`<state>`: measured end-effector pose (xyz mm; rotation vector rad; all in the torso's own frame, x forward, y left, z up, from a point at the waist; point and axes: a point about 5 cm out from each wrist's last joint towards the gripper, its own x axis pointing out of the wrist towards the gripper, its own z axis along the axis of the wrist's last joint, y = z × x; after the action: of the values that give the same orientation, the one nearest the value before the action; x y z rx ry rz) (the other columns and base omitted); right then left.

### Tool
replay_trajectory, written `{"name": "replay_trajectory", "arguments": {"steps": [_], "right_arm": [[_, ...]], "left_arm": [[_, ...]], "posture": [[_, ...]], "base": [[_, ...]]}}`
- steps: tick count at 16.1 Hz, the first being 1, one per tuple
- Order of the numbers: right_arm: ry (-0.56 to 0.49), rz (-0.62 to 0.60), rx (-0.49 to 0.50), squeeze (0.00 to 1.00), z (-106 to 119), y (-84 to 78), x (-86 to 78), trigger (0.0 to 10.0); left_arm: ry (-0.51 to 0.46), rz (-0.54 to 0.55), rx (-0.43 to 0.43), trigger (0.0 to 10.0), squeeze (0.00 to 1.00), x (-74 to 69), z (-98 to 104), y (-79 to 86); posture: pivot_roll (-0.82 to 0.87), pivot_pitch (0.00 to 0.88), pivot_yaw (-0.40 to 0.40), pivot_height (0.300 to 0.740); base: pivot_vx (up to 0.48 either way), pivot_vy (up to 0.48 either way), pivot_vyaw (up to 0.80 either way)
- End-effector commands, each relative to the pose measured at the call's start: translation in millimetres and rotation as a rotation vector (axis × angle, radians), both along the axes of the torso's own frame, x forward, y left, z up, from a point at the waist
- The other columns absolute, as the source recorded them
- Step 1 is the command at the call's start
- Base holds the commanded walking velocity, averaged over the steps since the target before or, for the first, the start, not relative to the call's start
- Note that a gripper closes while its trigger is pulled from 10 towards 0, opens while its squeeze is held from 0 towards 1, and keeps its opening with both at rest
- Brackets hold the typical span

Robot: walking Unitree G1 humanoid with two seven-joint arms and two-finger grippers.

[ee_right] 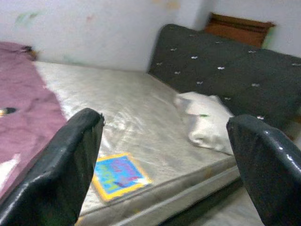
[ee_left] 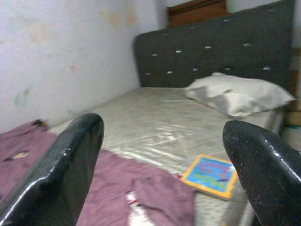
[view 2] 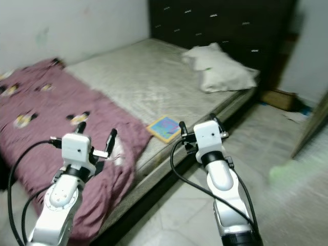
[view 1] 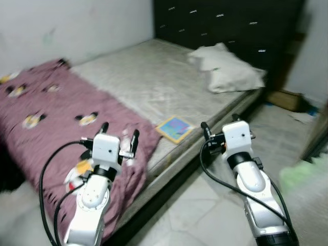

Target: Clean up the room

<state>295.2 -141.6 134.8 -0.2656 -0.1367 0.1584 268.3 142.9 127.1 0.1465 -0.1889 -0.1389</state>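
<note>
Bedroom, bare mattress [view 1: 154, 82]: maroon blanket [view 1: 46, 113] rumpled over foot end, pillow [view 1: 228, 72] by headboard. Book [view 1: 175, 128] flat near mattress edge; judged thin, light, stiff, best pinched at edge. Left gripper [view 1: 120, 137], right gripper [view 1: 219, 127]: jaws spread, empty.
</note>
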Motion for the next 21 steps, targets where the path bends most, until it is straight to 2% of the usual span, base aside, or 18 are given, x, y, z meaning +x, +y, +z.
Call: {"name": "replay_trajectory", "arguments": {"steps": [1,21], "right_arm": [[-0.017,0.024,0.005,0.0,3.9,8.3,1.5,10.0],[-0.037,0.025,0.011,0.0,5.9,8.6,2.3,10.0]], "left_arm": [[0.0,0.016,0.009,10.0,0.0,1.0,0.2,4.5],[-0.015,0.015,-0.003,10.0,0.0,2.9,2.2,3.5]], "posture": [[-0.09,0.0,-0.003,0.74],[-0.09,0.0,-0.004,0.74]], "base": [[0.0,0.0,0.8],[0.0,0.0,0.8]]}}
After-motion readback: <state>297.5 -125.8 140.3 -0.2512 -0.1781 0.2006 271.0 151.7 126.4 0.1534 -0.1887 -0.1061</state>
